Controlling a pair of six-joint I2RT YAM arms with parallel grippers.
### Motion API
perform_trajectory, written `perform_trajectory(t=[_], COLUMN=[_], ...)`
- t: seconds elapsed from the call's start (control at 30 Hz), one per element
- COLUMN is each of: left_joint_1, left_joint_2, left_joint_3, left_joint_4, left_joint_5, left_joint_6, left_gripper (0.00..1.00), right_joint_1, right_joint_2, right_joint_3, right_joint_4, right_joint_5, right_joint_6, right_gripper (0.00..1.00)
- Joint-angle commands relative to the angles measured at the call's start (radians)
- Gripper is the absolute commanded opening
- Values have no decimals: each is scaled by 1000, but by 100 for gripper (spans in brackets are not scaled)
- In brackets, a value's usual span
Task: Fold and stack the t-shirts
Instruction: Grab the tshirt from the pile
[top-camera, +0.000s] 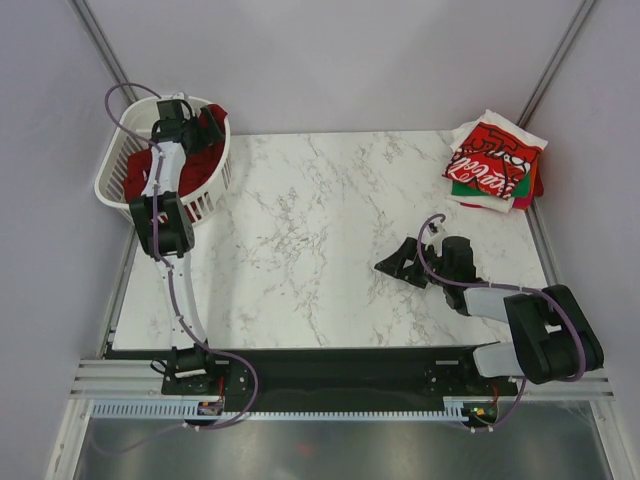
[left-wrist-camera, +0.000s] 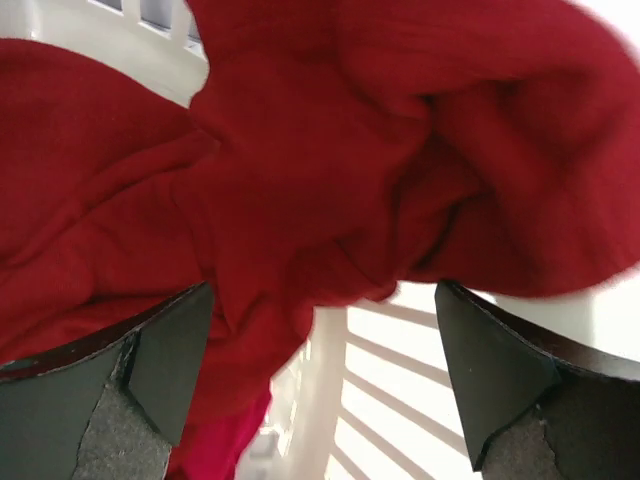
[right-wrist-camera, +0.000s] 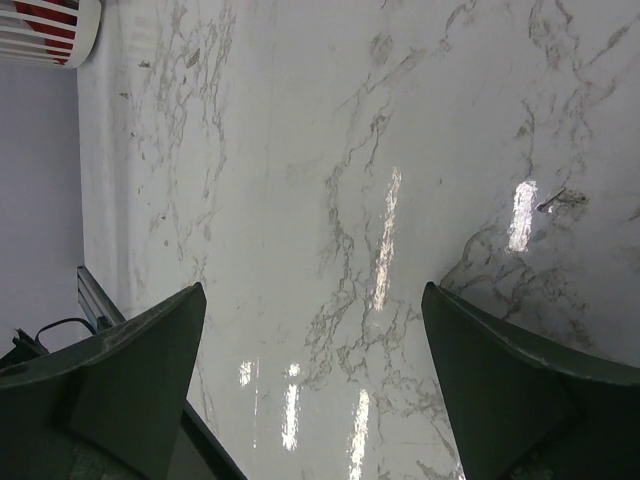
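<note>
We're at pickup: left fingers (left-wrist-camera: 150, 380) wide over red shirt (left-wrist-camera: 300, 180) in basket (top-camera: 115, 180), upper left; next pinch cloth. Right fingers (right-wrist-camera: 130, 380) wide, empty.

A robotics lab test cell: a marble-patterned surface (top-camera: 320, 230) boxed in by plain pale panels (top-camera: 340, 60) and aluminium frame rails (top-camera: 330, 378), with a left arm (top-camera: 160, 222) and right arm (top-camera: 545, 330) bolted at its near edge.

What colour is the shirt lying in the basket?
The shirt is plain dark red; the left wrist view shows it best.
</note>
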Motion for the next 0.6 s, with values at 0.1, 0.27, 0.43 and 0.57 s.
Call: perform_trajectory(t=[0.1,0.27,0.43,0.57], left_joint_1=[9,11,12,-9], left_joint_2=[60,94,94,-56], left_joint_3=[66,81,110,88], left_joint_4=[147,190,202,204], left_joint_5=[44,18,-15,-87], left_joint_6=[-53,-57,-67,-61], left_gripper=[97,61,2,2], right_joint_1=[4,2,4,4], right_joint_2=[29,42,52,63], right_joint_3=[37,46,54,58], right_joint_4=[19,14,5,5], right_joint_5=[-26,-28,-26,-28], right_joint_6=[-19,-19,-21,-19], right_gripper=[98,98,98,98])
